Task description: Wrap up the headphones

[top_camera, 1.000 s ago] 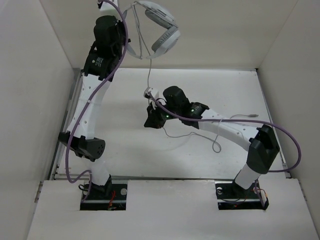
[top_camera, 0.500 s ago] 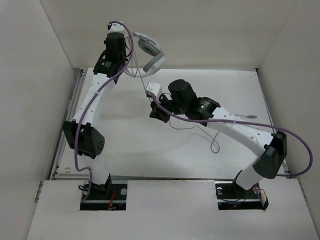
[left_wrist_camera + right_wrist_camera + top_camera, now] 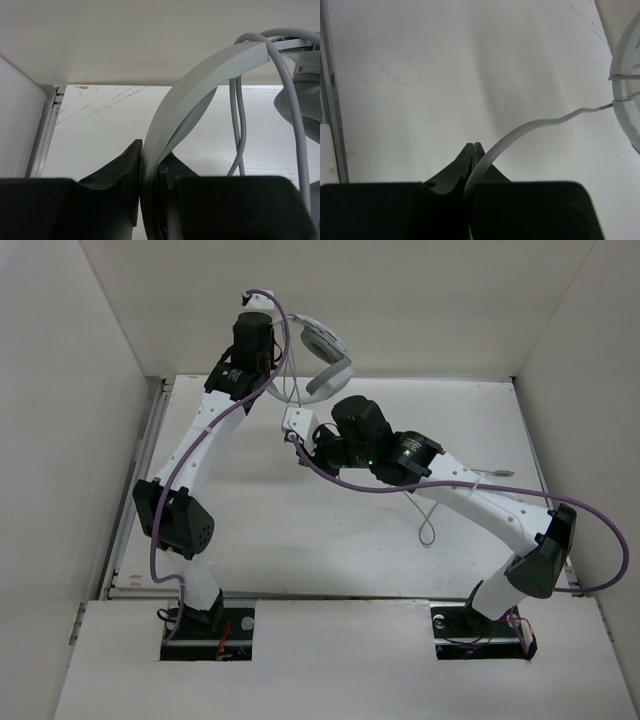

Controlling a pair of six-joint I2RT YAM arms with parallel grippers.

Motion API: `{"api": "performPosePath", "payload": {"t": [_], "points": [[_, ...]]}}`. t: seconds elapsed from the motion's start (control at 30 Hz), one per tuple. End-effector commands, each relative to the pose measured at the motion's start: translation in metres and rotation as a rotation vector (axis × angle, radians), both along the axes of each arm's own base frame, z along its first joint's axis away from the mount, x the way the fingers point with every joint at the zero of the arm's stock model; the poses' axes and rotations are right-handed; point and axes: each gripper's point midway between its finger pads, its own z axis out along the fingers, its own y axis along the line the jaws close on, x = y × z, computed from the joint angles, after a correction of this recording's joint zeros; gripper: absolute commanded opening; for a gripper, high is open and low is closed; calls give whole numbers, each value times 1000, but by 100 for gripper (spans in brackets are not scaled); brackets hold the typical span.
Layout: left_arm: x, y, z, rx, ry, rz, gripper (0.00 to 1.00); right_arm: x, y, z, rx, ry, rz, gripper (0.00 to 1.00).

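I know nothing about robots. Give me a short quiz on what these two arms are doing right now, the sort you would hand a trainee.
1. True or false: the left hand holds the headphones by an earcup.
2. What is pinched in the right hand?
A. the thin grey cable
B. a purple arm cable
C. nothing
3. Fill the gap: the slack of the cable lies in a loop on the white ____.

Key
1. False: the hand is shut on the headband.
2. A
3. table
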Motion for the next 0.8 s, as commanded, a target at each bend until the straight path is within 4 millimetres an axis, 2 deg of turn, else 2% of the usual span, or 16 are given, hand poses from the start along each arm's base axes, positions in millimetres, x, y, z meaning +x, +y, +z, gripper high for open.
{"api": "performPosePath", "payload": {"t": [0.0,0.1,0.3,0.47,0.63,0.77], "points": [[-7,-2,84,-147,-223,5,0,-3,1,5,-1,-28,12,0],[-11,-12,96,-172,-239,-18,0,-12,12,-3,-7,-6,40,0],[-19,-32,101,-194,-245,-55,0,-19,31,-3,-3,6,73,0],[-18,-30,101,-195,-243,-55,0,-37,43,-8,-16,6,121,0],[-10,-15,79,-176,-201,-20,0,-37,43,5,-12,-39,127,0],[-7,-3,52,-136,-149,0,0,-23,36,27,-15,-134,102,0]]}}
